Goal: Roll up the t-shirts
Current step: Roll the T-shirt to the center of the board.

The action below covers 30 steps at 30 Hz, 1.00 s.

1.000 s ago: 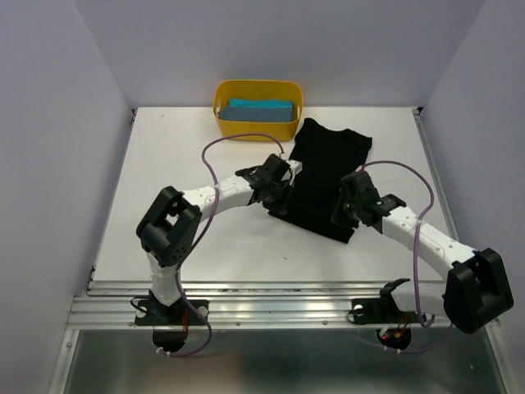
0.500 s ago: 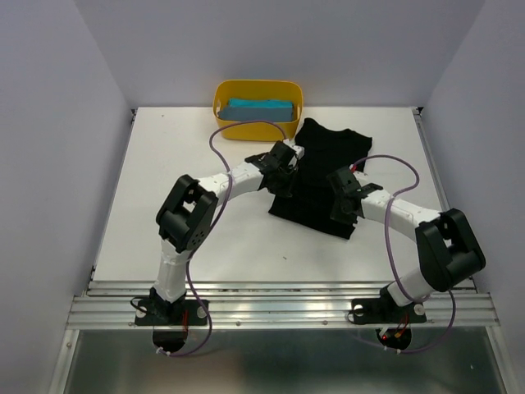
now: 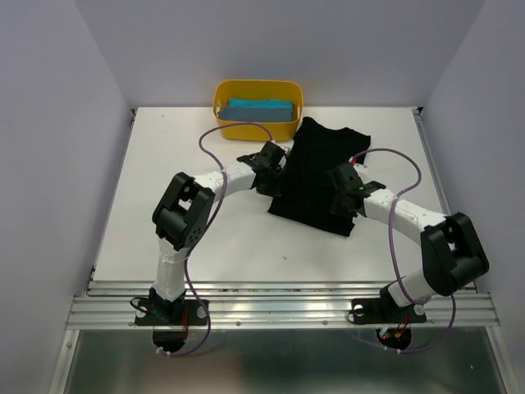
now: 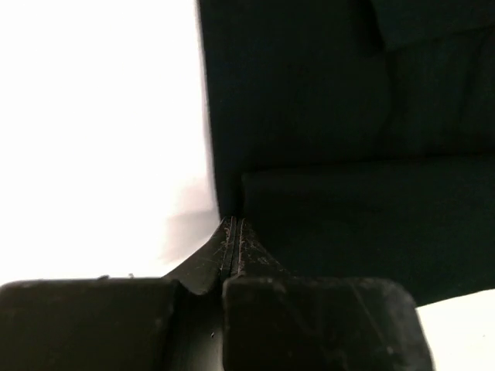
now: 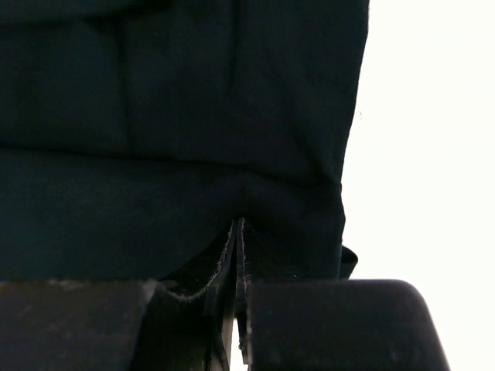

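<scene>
The black t-shirt point(image 3: 316, 168) lies on the white table, right of centre, with its near part folded over into a thick band. My left gripper point(image 3: 273, 167) is at the shirt's left edge. In the left wrist view its jaws are shut point(image 4: 233, 222) on the corner of the folded band point(image 4: 348, 224). My right gripper point(image 3: 344, 195) is at the shirt's right side. Its jaws are shut point(image 5: 238, 222) on puckered black cloth point(image 5: 155, 201) near the right edge. The teal-blue t-shirt point(image 3: 261, 109) lies folded in the yellow tub.
The yellow tub point(image 3: 223, 123) stands at the back of the table, just behind the left gripper. Purple cables loop over both arms. Bare white table point(image 3: 164, 205) lies left of the shirt and in front of it.
Both grippers have moved away from the arm bases toward the back of the table, along the shirt's sides. The shirt's near edge has shifted slightly back with them.
</scene>
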### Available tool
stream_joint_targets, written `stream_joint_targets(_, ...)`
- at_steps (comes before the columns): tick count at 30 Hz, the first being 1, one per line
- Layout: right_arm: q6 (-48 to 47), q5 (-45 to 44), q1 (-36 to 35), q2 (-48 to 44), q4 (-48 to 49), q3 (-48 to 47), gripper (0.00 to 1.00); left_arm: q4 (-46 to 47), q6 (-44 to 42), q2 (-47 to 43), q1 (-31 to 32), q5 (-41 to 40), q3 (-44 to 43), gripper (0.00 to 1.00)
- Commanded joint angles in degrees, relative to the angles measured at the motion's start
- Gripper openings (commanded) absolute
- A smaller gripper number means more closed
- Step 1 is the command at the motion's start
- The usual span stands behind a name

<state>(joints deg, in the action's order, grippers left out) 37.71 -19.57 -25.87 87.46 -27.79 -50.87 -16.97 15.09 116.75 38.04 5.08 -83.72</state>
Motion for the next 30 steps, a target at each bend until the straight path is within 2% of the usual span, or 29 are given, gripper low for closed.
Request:
stream_joint_targets(1, 0.2, -1.2, 0.3, -8.9, 0.3, -3.5, 0.07, -2.4, 0.6, -6.9, 1.1, -5.3, 0.5, 0.00)
stream_joint_targets(3, 1.4, -2.1, 0.3, -11.6, -2.2, -3.4, 0.08, -3.2, 0.7, -10.6, 2.2, -7.6, 0.4, 0.00)
stream_joint_targets(8, 4.0, -1.3, 1.4, -12.7, -3.4, 1.8, 0.08, -1.8, 2.2, -11.2, 2.8, -6.4, 1.2, 0.00)
stream_joint_targets(11, 4.8, -0.8, 2.0, -10.7, -3.3, 2.1, 0.08, -1.7, 2.8, -9.4, 3.0, -5.4, 0.3, 0.00)
stream_joint_targets(14, 4.4, -1.0, 2.7, -9.6, -3.3, 1.5, 0.08, -2.7, 2.8, -8.1, 4.4, -8.7, -1.2, 0.00)
stream_joint_targets(23, 3.3, 2.4, 6.8, -2.1, -2.9, 0.7, 0.08, -0.7, 4.2, -0.8, 4.6, -10.5, -3.1, 0.00)
stream_joint_targets(30, 3.9, 2.4, 7.3, 3.8, 0.8, 4.1, 0.08, 1.3, 5.6, 1.5, 4.8, -10.1, -0.7, 0.00)
